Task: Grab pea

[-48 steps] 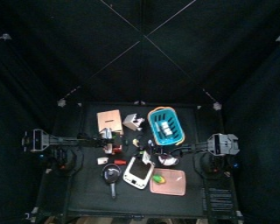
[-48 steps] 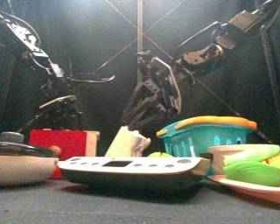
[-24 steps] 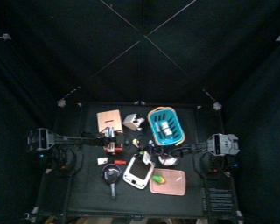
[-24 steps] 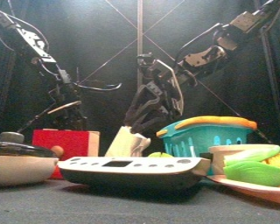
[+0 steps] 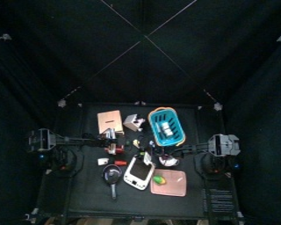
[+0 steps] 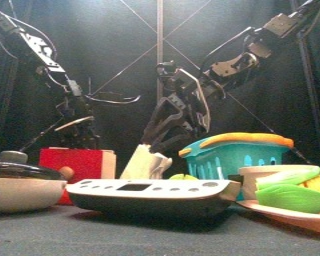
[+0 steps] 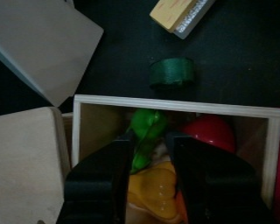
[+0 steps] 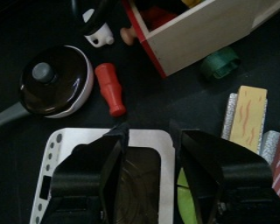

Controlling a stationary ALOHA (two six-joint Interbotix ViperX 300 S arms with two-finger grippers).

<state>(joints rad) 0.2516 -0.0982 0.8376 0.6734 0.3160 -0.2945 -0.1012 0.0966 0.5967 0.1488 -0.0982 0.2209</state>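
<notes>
The pea, a small bright-green piece, lies inside an open wooden box beside a red piece and an orange one. My left gripper hangs straight over the box with its jaws apart, one on each side of the pea. I cannot tell whether they touch it. In the front view the left gripper hangs low at the left, above the red-sided box. My right gripper hovers open and empty over a white device.
Next to the box a dark green piece and a wooden block lie on the table. A black pan, a red cylinder, a blue basket and a pink plate crowd the table.
The left arm has shifted over the wooden box and its jaws have narrowed somewhat around the pea. The right arm has barely moved.
</notes>
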